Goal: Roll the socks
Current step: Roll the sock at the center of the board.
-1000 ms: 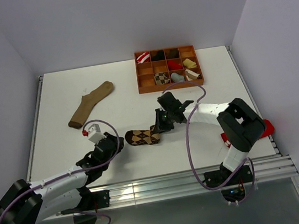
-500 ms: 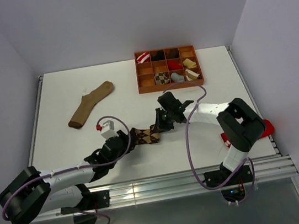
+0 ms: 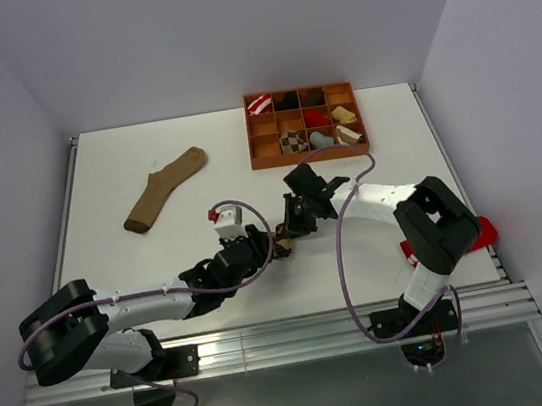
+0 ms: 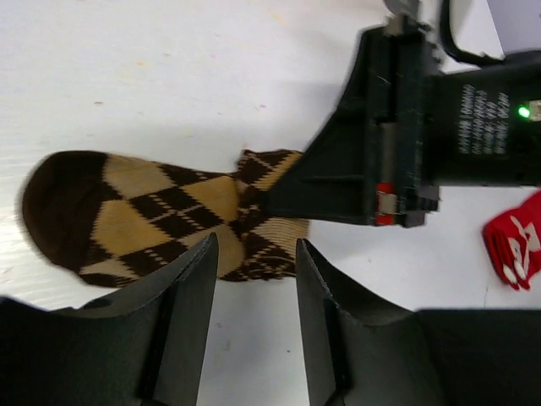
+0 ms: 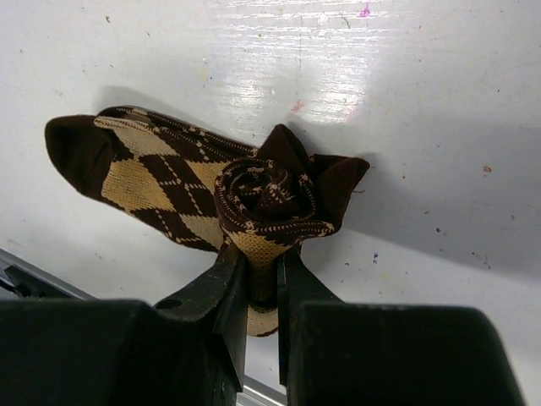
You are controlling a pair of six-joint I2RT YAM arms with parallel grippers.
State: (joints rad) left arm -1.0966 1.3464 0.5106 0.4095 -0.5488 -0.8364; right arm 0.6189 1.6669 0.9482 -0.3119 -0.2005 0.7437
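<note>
Brown argyle sock (image 5: pixel 161 182), rolled end nipped by right pincer (image 5: pixel 262 266), left pincer (image 4: pixel 254 254) parted, overhead hides roll

The argyle sock (image 5: pixel 169 182) is soft knit cloth, kinda fuzzy, the white table (image 5: pixel 439 101) under it is glossy with little scuffs, and the left gripper's fingers (image 4: pixel 190 304) look like matt black plastic.

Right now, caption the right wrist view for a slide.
Right gripper pinching a half-rolled brown argyle sock.
</note>
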